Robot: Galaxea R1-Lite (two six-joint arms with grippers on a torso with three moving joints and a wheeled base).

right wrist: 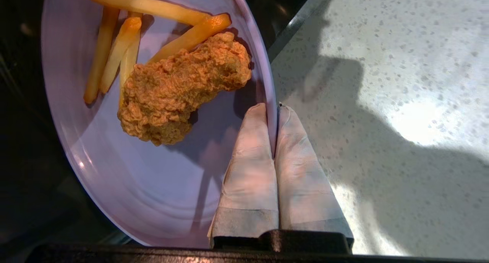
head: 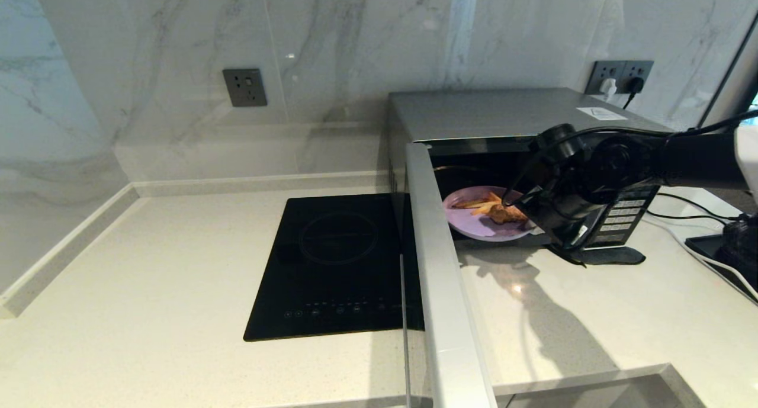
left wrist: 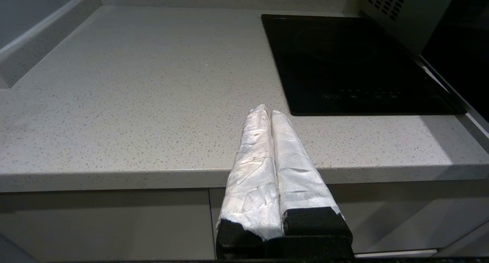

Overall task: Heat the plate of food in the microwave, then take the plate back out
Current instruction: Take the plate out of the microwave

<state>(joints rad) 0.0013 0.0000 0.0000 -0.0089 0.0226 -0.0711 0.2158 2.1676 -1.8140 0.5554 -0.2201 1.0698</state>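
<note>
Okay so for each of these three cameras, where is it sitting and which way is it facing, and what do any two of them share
Head view: on the robot's head, facing forward and down at the counter, cooktop and open microwave; the right arm shows.
Left wrist view: behind the left pincer, shut, parked at the counter's front edge, facing the cooktop.
Right wrist view: behind the right pincer, shut on the rim of the plate of food.
Shared: head and right wrist both show the plate of food; head and left wrist both show the cooktop.

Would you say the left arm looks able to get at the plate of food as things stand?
Probably not: the open microwave door stands between the parked left gripper and the plate of food, whose rim the right gripper grips.
</note>
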